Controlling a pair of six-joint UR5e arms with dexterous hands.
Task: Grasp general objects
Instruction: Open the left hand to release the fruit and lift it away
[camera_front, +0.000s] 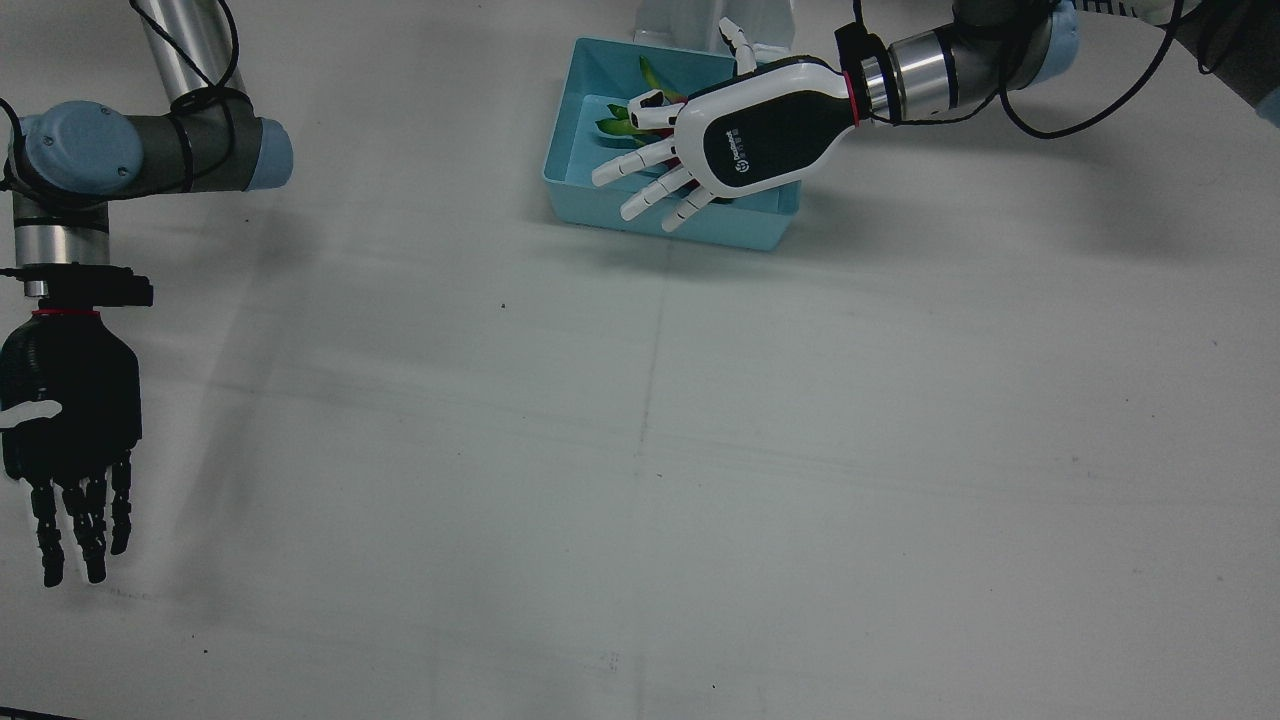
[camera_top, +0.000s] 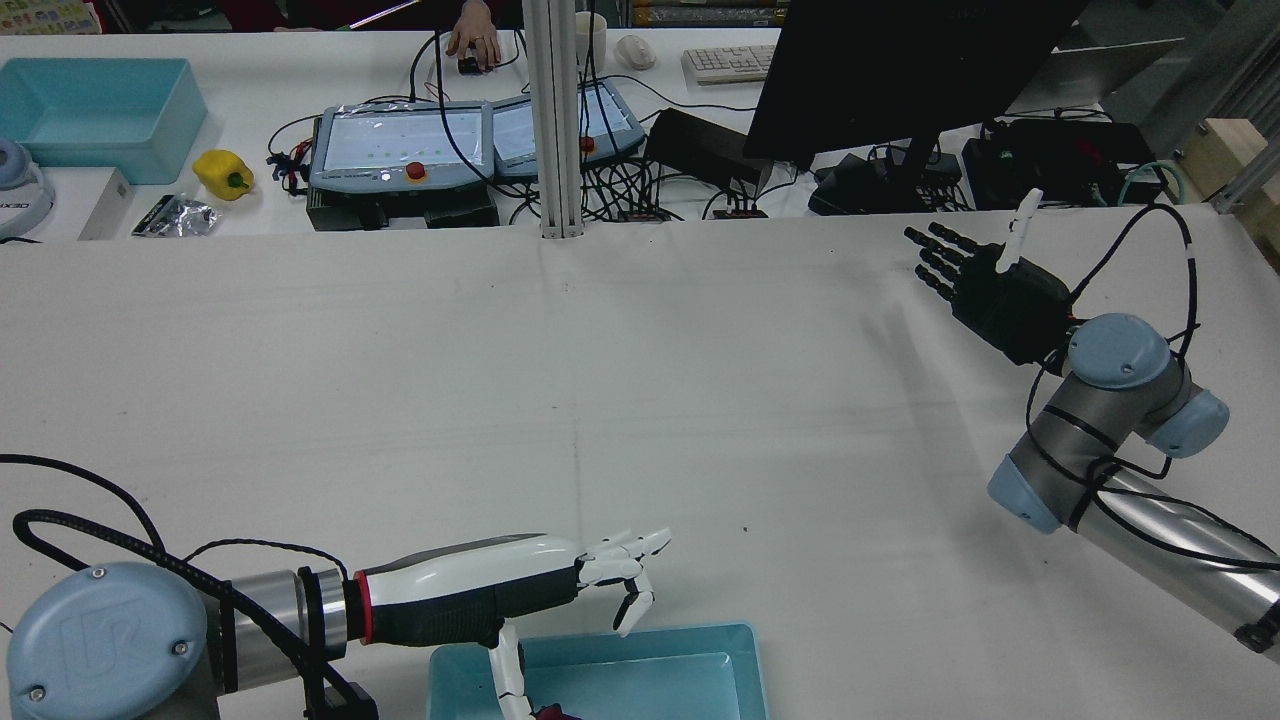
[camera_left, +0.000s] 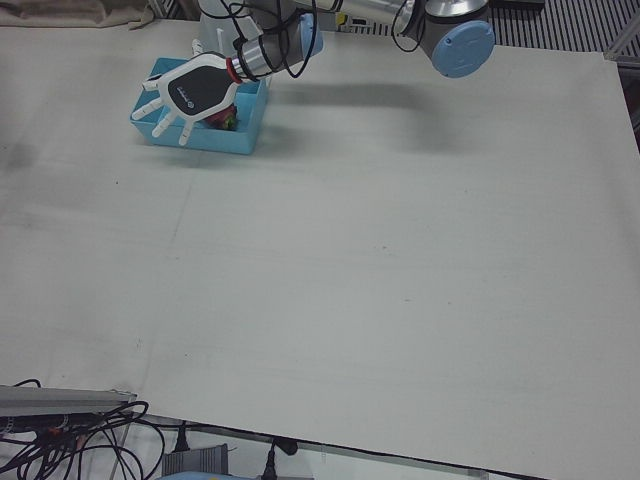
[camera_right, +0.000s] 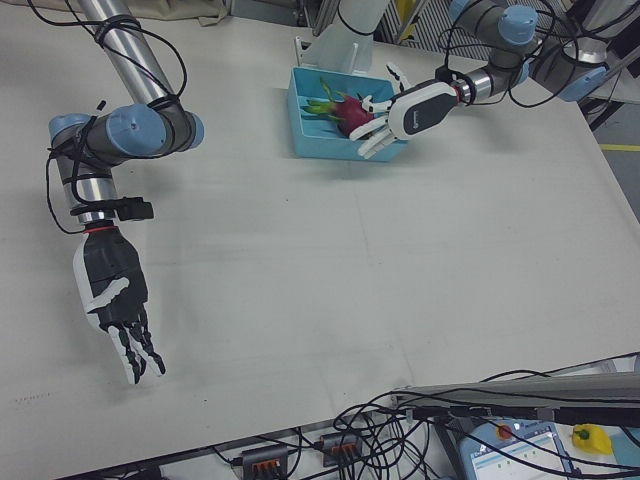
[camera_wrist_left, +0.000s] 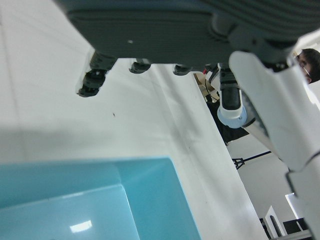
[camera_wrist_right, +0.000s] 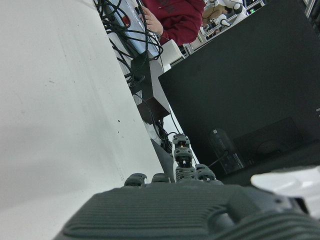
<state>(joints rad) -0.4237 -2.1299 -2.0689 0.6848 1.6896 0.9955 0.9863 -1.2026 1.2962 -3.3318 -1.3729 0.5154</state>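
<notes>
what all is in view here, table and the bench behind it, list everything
bin: 1, light blue, on the table near the robot's side, under the left hand
dragon fruit: 1, pink with green tips, inside that bin
second bin: 1, light blue, on the back bench
bell pepper: 1, yellow, on the back bench beside the second bin
control pendants: 2, grey with lit screens, back bench
monitor: 1, black, back bench
keyboard: 1, pale, back bench
table: 1, white
left hand: 1, white and black, fingers spread, above the bin
right hand: 1, black, open, holding nothing, over bare table
</notes>
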